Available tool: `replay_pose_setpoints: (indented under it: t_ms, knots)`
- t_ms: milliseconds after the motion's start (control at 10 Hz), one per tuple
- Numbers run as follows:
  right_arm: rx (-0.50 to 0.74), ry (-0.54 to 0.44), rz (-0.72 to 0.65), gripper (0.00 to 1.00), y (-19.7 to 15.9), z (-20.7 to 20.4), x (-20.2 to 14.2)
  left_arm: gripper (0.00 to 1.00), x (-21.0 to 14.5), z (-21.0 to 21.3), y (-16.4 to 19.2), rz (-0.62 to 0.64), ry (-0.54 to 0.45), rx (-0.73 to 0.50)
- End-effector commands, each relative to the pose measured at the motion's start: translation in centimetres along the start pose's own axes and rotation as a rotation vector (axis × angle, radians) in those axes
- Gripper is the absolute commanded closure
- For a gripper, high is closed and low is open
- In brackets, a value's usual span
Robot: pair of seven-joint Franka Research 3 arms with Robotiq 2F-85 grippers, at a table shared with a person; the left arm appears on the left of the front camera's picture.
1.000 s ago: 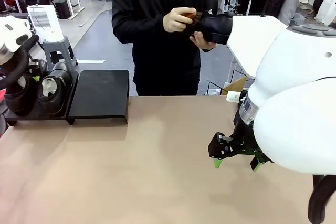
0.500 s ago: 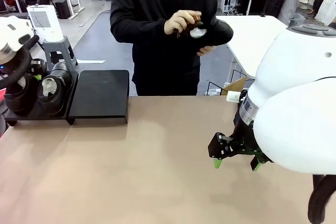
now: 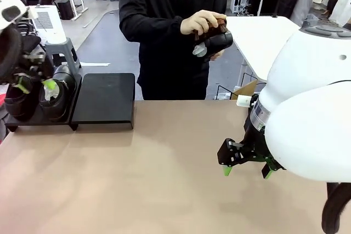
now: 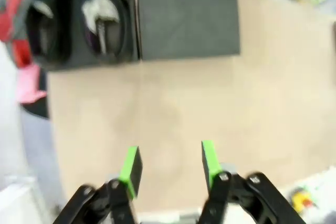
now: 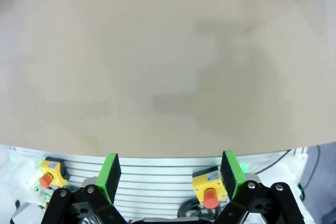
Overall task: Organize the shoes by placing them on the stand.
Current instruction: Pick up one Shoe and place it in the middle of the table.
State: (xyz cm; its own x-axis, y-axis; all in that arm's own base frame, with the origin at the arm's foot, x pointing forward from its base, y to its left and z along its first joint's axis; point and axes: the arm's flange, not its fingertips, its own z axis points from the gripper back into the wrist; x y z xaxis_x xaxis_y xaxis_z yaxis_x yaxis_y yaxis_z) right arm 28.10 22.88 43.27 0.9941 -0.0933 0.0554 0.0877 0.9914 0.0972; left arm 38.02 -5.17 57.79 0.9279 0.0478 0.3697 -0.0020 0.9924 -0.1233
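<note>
Two black shoes [image 3: 55,101] stand side by side on the left section of the black stand [image 3: 104,100], whose right section is bare. Just above them hovers my left gripper [image 3: 34,85], open, with nothing between its green pads. From the left wrist the same shoes [image 4: 104,22] and stand [image 4: 184,19] appear blurred beyond my open left gripper [image 4: 169,163]. Across the table a person holds another black shoe [image 3: 218,41] in both hands with a brown brush on it. My right gripper [image 3: 245,171] hangs open and empty over the table's right side; from its wrist view the right gripper [image 5: 170,174] faces bare tabletop.
A grey stool [image 3: 60,53] carrying a white appliance [image 3: 46,23] stands behind the stand. The tan table [image 3: 153,173] stretches between the arms. Yellow boxes with red buttons [image 5: 207,190] sit below the table's near edge. A white table [image 3: 258,36] stands at the back right.
My left gripper has lifted off the shoes on the stand, its green pads now showing above them. The person has turned the held shoe and lowered it slightly. The right arm is still.
</note>
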Motion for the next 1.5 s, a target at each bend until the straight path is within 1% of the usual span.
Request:
replay_pose_setpoints:
  t_ms: [0, 200, 300, 400, 500, 600, 700, 800, 1000, 1100, 1200, 1400]
  knots:
    - [0.016, 0.004, 0.015, 0.0, -0.2, 0.1, 0.1, 0.39, 1.1, -1.3, -0.5, -0.014, -0.07, 0.002]
    - [0.016, 0.004, 0.015, 0.0, -0.2, 0.1, 0.1, 0.39, 1.1, -1.3, -0.5, -0.014, -0.07, 0.002]
    - [0.016, 0.004, 0.015, 0.0, -0.2, 0.1, 0.1, 0.39, 0.3, 0.0, -0.1, -0.001, -0.018, 0.009]
    - [0.016, 0.004, 0.015, 0.0, -0.2, 0.1, 0.1, 0.39, -2.8, -1.2, -2.4, 0.017, 0.075, -0.066]
    - [0.016, 0.004, 0.015, 0.0, -0.2, 0.1, 0.1, 0.39, -5.4, -1.4, -4.6, 0.1, 0.156, -0.179]
    - [0.016, 0.004, 0.015, 0.0, -0.2, 0.1, 0.1, 0.39, -7.4, -1.3, -6.4, 0.143, 0.151, -0.231]
    - [0.016, 0.004, 0.015, 0.0, -0.2, 0.1, 0.1, 0.39, -8.8, -1.2, -7.6, 0.179, 0.155, -0.248]
    - [0.016, 0.004, 0.015, 0.0, -0.2, 0.1, 0.1, 0.39, -9.8, -1.4, -8.1, 0.179, 0.147, -0.243]
    - [0.016, 0.004, 0.015, 0.0, -0.2, 0.1, 0.1, 0.39, -9.6, -2.2, -7.5, 0.202, 0.162, -0.245]
    - [0.016, 0.004, 0.015, 0.0, -0.2, 0.1, 0.1, 0.39, -9.1, -2.3, -7.3, 0.199, 0.154, -0.243]
    - [0.0, 0.0, 0.0, 0.0, 0.0, 0.0, 0.0, 0.39, -10.2, -1.6, -8.4, 0.176, 0.177, -0.245]
    - [-0.043, -0.099, 0.057, 0.0, -3.5, 1.2, 3.8, 0.39, -10.2, -1.6, -8.4, 0.176, 0.177, -0.245]
